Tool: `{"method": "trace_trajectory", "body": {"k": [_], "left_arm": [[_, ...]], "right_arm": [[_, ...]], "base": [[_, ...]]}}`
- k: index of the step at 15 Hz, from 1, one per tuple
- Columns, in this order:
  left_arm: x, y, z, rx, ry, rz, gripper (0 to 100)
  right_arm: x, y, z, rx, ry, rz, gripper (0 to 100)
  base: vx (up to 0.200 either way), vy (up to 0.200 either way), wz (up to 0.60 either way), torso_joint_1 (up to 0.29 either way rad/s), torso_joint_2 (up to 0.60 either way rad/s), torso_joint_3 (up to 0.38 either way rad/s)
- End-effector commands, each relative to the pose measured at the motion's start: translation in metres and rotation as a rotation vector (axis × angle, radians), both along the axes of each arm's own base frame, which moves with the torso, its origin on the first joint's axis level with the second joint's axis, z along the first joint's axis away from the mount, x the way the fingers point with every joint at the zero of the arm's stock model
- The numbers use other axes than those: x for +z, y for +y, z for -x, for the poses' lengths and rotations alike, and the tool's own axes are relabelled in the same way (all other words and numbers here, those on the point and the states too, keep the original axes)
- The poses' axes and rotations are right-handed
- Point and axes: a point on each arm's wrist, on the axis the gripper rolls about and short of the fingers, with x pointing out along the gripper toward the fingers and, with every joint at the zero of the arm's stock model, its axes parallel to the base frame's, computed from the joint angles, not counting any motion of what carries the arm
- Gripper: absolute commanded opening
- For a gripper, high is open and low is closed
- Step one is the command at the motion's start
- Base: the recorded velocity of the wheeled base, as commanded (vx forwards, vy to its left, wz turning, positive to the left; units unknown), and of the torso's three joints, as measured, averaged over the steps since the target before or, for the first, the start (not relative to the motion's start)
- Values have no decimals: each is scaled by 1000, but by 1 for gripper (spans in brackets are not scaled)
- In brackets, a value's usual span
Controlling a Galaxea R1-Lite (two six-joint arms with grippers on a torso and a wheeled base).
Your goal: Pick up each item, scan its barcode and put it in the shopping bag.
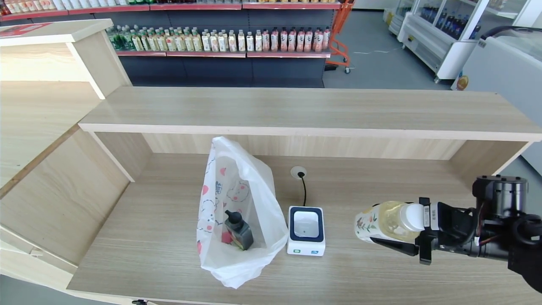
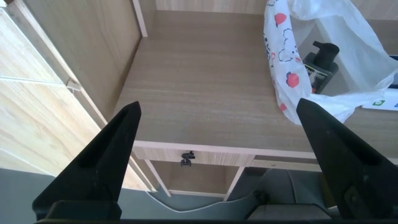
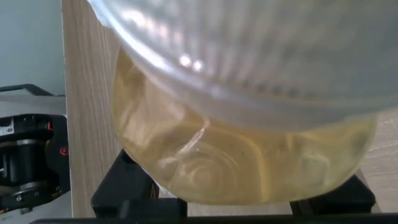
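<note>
Right gripper clamped on drink bottle, lower right of frame
Scanner at centre, just beside shopping bag holding 1 dark bottle; left gripper spread apart

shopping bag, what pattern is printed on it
The shopping bag is white with red spots and cartoon line drawings; best in the head view.

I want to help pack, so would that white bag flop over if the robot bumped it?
Probably it would flop: the shopping bag is thin, crinkled plastic, sagging at its mouth. It looks light, so a push would likely slide or crumple it. The dark bottle inside may weigh its bottom down a little.
</note>
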Motion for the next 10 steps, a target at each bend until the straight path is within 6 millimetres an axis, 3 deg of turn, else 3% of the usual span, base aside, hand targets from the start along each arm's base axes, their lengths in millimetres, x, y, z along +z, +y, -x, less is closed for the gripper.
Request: {"method": "trace_trajectory", "body": {"k": [1,10], "left_arm": [[0,0,0,1,0,0,100],[0,0,0,0,0,0,100]], "right_arm": [[-10,7,-18,31,0,12,0],[-19,49,-65,195,-147,-7,0]], "base": [[0,0,0,0,0,0],[0,0,0,0,0,0]]}}
